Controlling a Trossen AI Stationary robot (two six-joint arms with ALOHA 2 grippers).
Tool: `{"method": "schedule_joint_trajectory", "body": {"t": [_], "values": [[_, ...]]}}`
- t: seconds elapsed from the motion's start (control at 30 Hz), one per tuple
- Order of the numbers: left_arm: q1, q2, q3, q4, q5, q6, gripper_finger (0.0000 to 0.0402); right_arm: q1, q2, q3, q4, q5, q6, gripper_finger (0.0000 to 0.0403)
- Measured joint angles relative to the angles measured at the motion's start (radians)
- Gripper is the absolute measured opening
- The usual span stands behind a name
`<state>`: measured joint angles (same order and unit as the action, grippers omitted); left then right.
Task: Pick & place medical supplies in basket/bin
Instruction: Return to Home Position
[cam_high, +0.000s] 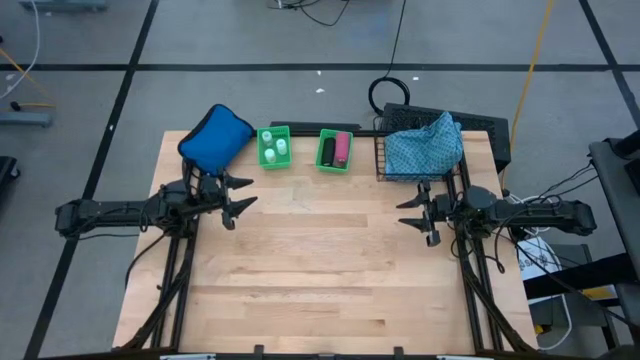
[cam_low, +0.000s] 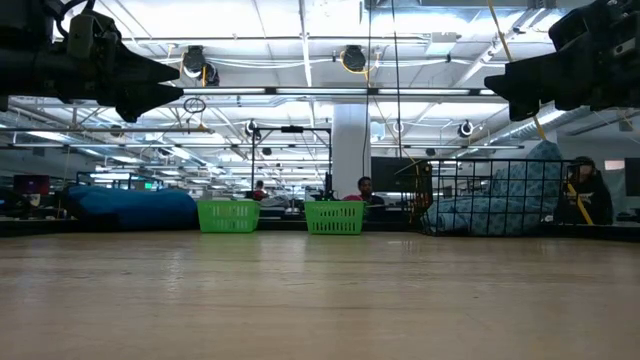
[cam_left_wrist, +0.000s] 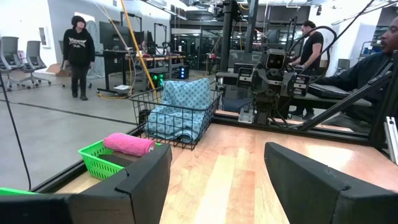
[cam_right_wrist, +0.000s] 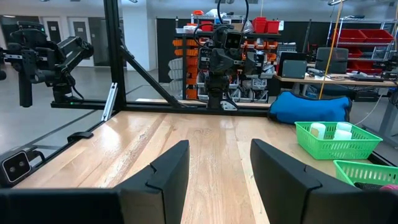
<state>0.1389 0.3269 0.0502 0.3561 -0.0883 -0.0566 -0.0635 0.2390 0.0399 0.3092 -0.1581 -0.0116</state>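
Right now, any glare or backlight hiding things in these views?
Low view: the ceiling lights backlight the left claw and right claw, which show as dark silhouettes. High view: even light, no glare on the table. Left wrist view: the pink roll in the green bin is well lit.

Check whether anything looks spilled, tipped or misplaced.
Nothing spilled or tipped. The blue-green patterned cloth bulges above the rim of the square black wire basket, and the pink roll sits proud of its small green plastic bin.
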Motion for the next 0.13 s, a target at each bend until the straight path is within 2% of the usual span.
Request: {"method": "schedule_joint_trajectory", "body": {"t": [0.13], "values": [[0.0, 0.0, 0.0, 0.0, 0.0, 0.0, 0.0264, 0.0, 0.0, 0.0, 0.0, 0.0, 0.0, 0.016]]}}
